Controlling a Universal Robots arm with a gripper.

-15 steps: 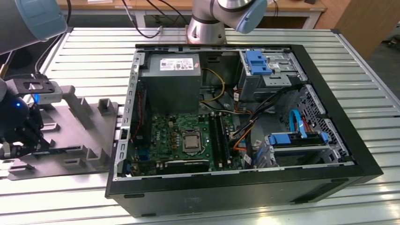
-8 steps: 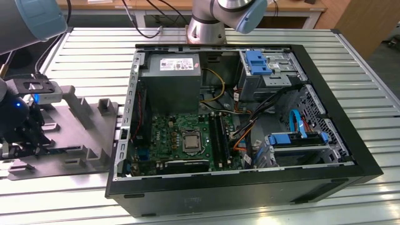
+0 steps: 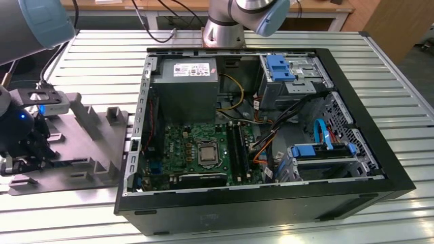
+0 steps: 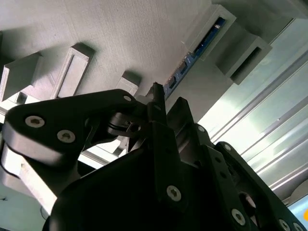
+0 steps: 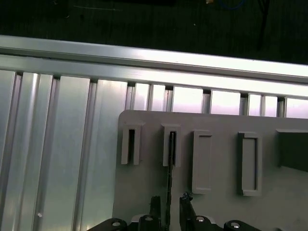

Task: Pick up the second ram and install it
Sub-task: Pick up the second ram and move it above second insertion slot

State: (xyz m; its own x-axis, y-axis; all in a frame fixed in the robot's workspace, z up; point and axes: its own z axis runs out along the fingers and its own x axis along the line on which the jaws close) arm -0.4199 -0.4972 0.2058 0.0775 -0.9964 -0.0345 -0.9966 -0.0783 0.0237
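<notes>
Arm (image 3: 30,20) reaches over gray holder plate (image 3: 88,147) at exterior view's left, beside open computer case (image 3: 271,203). Gripper (image 5: 169,204) aimed down at plate, fingers (image 5: 154,208) spread, straddling second ram (image 5: 169,183), gaps either side. Ram stands on edge in plate's slots.

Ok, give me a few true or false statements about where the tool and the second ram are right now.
1. The second ram stands on edge in the grey holder plate. True.
2. The tool is inside the computer case. False: it is at the holder plate, to the exterior view's left of the case.
3. In the first wrist view, the tool's fingers sit either side of the ram, with a gap on each side. True.
4. The case is closed up. False: its side is open and the motherboard shows.
</notes>
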